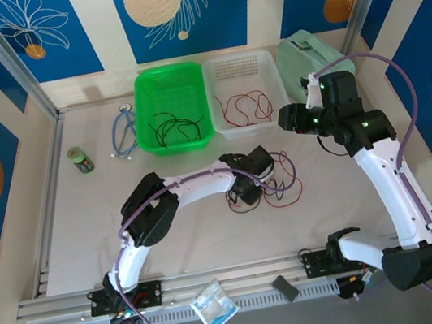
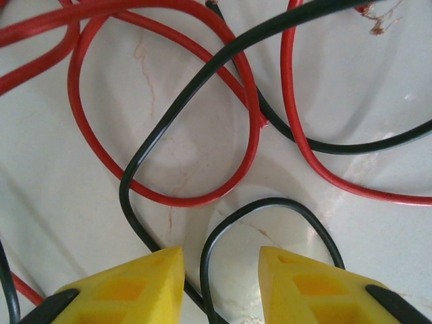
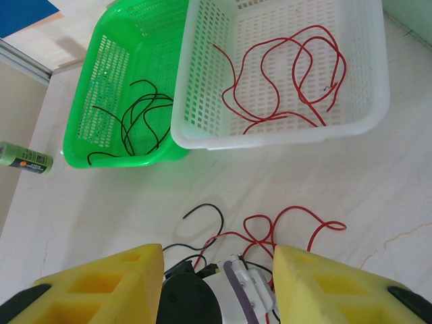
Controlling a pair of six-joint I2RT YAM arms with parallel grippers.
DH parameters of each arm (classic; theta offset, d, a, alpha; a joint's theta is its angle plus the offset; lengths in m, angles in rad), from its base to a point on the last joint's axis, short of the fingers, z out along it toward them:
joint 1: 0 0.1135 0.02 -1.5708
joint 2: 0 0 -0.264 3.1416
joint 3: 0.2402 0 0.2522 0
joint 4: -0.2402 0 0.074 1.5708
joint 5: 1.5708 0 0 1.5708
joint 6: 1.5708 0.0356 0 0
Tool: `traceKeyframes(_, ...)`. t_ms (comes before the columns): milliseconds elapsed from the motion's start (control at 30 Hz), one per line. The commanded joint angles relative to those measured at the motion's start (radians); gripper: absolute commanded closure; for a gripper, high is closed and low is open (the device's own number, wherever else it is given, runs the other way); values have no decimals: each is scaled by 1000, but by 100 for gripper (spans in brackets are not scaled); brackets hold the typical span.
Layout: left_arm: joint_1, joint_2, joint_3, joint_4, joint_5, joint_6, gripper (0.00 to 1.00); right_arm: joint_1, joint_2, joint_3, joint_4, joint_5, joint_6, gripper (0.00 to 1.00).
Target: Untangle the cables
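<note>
Several red and black cables [image 2: 175, 200] tangle — left pincer [image 2: 220, 260], right pincer [image 3: 218, 260] parted, empty.

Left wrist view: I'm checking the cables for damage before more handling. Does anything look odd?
Yes. At the top right, a red wire end has thin coppery strands splaying out, so it looks frayed, not cleanly cut. The black wire crossing nearby looks intact.

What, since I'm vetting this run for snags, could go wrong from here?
1. The black wire looped between the left gripper's open fingers seems to cross red wires; lifting it could drag them along or tighten the tangle.
2. A trailing red wire might then end up in the green basket, which holds black wires.
</note>
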Motion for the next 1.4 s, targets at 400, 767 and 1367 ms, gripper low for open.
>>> traceKeyframes(400, 43, 93, 95, -176, 23, 37, 76, -14, -42, -32, -9, -37, 0, 53)
traceKeyframes(767, 39, -38, 43, -111, -37, -1, 100, -30, -91, -54, -17, -65, 10, 53)
traceKeyframes(1367, -2, -438, 204, -226, -167, -57, 100, -30, -229, -201, 21, -170, 50, 53)
